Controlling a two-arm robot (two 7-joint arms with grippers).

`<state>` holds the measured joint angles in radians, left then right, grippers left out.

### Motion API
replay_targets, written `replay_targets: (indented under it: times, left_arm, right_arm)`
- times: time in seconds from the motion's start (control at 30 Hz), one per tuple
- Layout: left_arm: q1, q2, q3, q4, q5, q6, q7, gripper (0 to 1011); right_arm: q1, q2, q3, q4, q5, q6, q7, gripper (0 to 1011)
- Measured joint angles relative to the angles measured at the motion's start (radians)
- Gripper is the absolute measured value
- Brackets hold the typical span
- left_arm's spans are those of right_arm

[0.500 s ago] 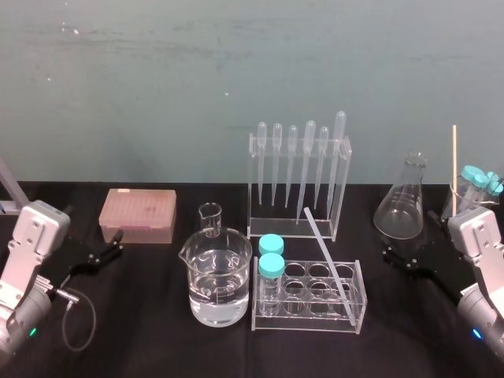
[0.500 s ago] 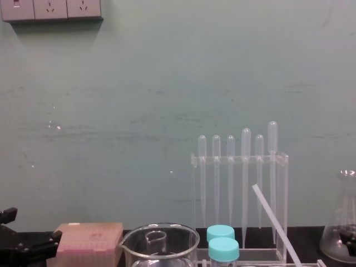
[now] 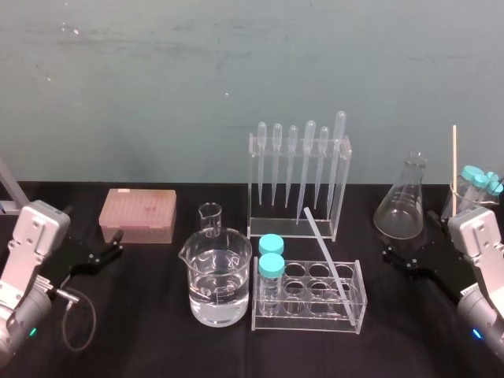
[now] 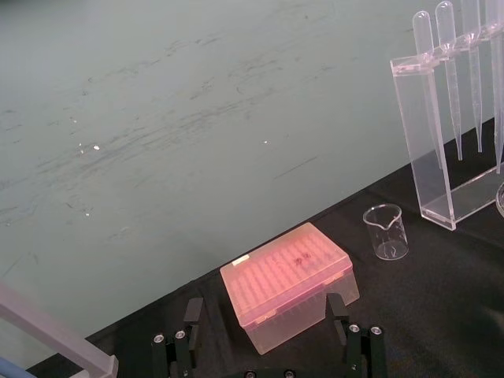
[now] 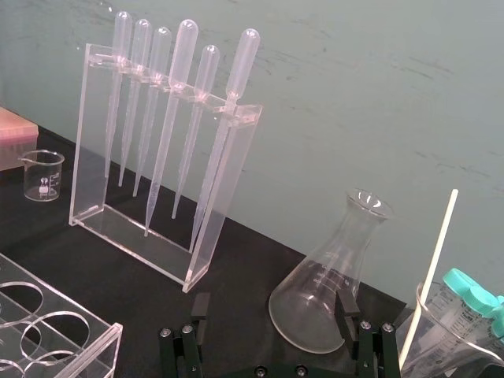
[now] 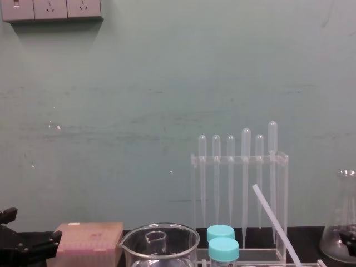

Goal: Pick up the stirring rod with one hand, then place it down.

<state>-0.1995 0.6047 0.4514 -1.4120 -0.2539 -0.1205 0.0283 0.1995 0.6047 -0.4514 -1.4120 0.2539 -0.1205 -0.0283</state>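
Right now we see the stirring rod (image 3: 327,260) standing tilted in the clear tube rack (image 3: 309,321), near the middle of the black table (image 3: 157,339). Its low end sits in a hole at the front right of the rack. Its top end leans back and to the left, toward the tall clear stand of droppers (image 3: 299,177) behind the rack. We cannot tell if the top end touches that stand.

Two tubes with blue-green caps (image 3: 271,256) stand at the left end of the same rack. Just to the left of the rack is a big glass cup (image 3: 216,279) with water in it. A little glass cup (image 3: 210,219) stands right behind the big one.

We find the left gripper (image 4: 265,309) low over the table on the left side, well apart from the rod. Its two fingers are spread wide with nothing between them. A pink box (image 3: 138,214) lies on the table just ahead of it.

We find the right gripper (image 5: 272,305) low on the right side, also well apart from the rod. Its fingers are spread wide too, and they grip nothing. A glass flask (image 3: 403,203) with a wide bottom stands just in front of it.
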Motion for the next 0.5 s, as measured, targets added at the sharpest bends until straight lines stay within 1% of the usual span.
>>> replay_targets:
  times: [0.5]
  left_arm:
    - [0.000, 0.000, 0.000, 0.000, 0.000, 0.000, 0.000, 1000]
  right_arm:
    - [0.000, 0.000, 0.000, 0.000, 0.000, 0.000, 0.000, 1003]
